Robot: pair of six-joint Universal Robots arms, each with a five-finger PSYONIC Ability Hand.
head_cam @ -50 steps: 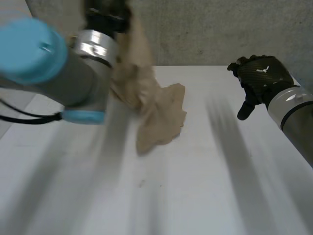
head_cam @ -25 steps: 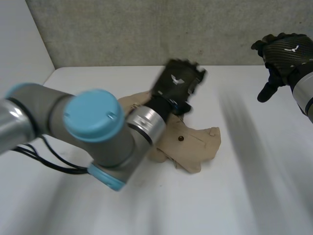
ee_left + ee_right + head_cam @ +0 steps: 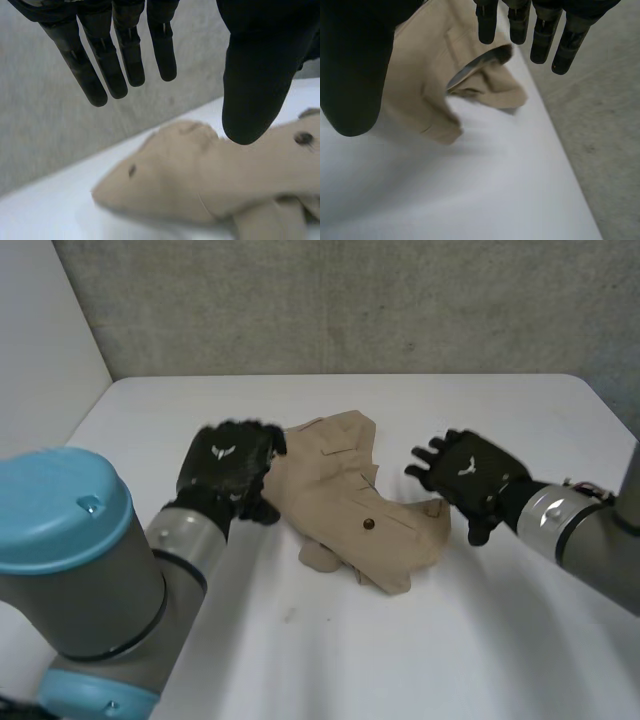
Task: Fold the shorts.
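Head view: left hand [image 3: 228, 475], right hand [image 3: 470, 480] flanking crumpled shorts [image 3: 350, 505], backs up. Wrist views: fingers [image 3: 129, 50] straight, spread from thumbs, gripping nothing, shorts beneath left thumb tip.

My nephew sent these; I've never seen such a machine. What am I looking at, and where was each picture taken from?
A robot with two arms, each ending in a black hand. The wide picture looks down from between the arms at a white table: the left hand is beside one edge of crumpled beige shorts, the right hand by the opposite edge. The other two come from cameras on the wrists, looking along each palm. Both hands are open and hold nothing.
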